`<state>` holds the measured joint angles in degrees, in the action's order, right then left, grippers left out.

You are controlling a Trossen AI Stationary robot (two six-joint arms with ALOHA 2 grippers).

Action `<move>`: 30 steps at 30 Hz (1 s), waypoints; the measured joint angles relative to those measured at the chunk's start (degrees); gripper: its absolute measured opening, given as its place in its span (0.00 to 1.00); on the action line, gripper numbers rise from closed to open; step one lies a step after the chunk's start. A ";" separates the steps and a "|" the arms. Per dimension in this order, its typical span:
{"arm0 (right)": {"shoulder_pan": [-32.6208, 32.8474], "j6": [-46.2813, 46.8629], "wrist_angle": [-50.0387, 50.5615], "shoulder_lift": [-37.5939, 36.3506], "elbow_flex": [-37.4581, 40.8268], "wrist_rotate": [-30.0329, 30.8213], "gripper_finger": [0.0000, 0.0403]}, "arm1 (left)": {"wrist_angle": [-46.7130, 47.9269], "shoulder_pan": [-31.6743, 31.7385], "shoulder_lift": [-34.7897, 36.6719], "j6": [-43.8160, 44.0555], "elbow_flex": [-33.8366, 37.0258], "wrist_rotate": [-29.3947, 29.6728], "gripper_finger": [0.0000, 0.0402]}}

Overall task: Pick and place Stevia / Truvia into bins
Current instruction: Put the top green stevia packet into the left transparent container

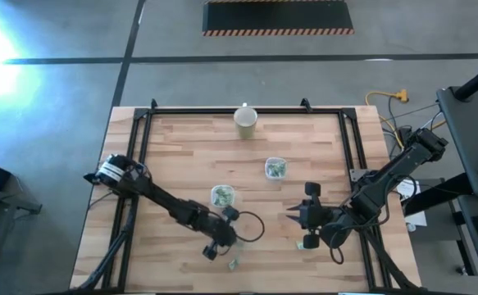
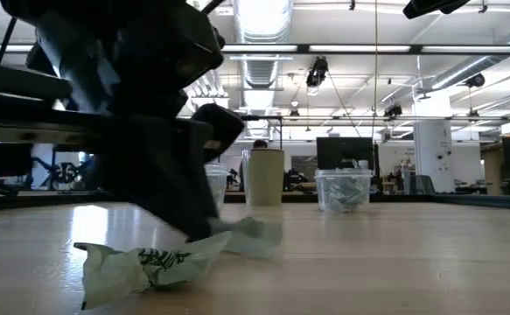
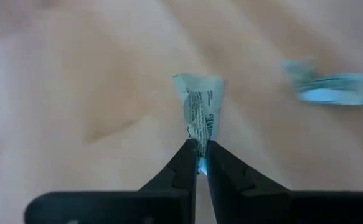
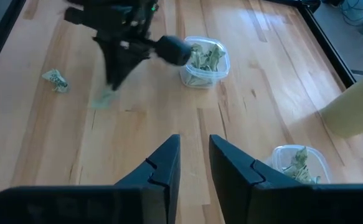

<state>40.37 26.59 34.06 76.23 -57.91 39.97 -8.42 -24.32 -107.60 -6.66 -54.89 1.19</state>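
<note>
My left gripper (image 1: 215, 249) is low over the table's near middle, shut on a pale green Stevia packet (image 3: 200, 109). From across the table, that packet (image 4: 103, 99) shows under the dark fingers. A crumpled loose packet (image 2: 150, 262) lies flat beside it toward the near edge (image 1: 233, 264). Another packet (image 1: 302, 243) lies below my right gripper (image 4: 193, 165), which hangs mostly shut above the table's right part with nothing between its fingers. Two clear bins (image 1: 222, 195) (image 1: 275, 168) stand mid-table with packets inside. My left gripper pinches the packet's near end (image 3: 199, 144) between its two fingertips. The fingers slant down from the table's left and lie along the packet. The rest of the packet sticks out beyond the tips, low at the tabletop (image 2: 250, 234); whether it is lifted clear I cannot tell.
A cream cup (image 1: 246, 120) stands at the far middle of the table. A black frame rail (image 1: 247, 110) runs around the table's edges. Loose packets lie between the bins and the near edge.
</note>
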 joint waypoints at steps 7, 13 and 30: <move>0.00 0.00 0.04 0.00 0.08 0.01 0.18 | 4.99 -0.86 4.96 -0.14 0.07 17.43 0.03; -0.01 0.00 0.04 0.00 0.08 0.02 0.17 | 10.78 -2.68 9.28 0.19 0.20 35.16 0.03; -0.01 0.00 -0.02 0.00 0.30 0.04 0.16 | 25.85 -5.38 13.30 8.89 1.57 52.13 0.03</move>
<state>40.36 26.59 34.04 76.23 -57.60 40.01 17.43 -29.69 -94.30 2.23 -53.32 53.33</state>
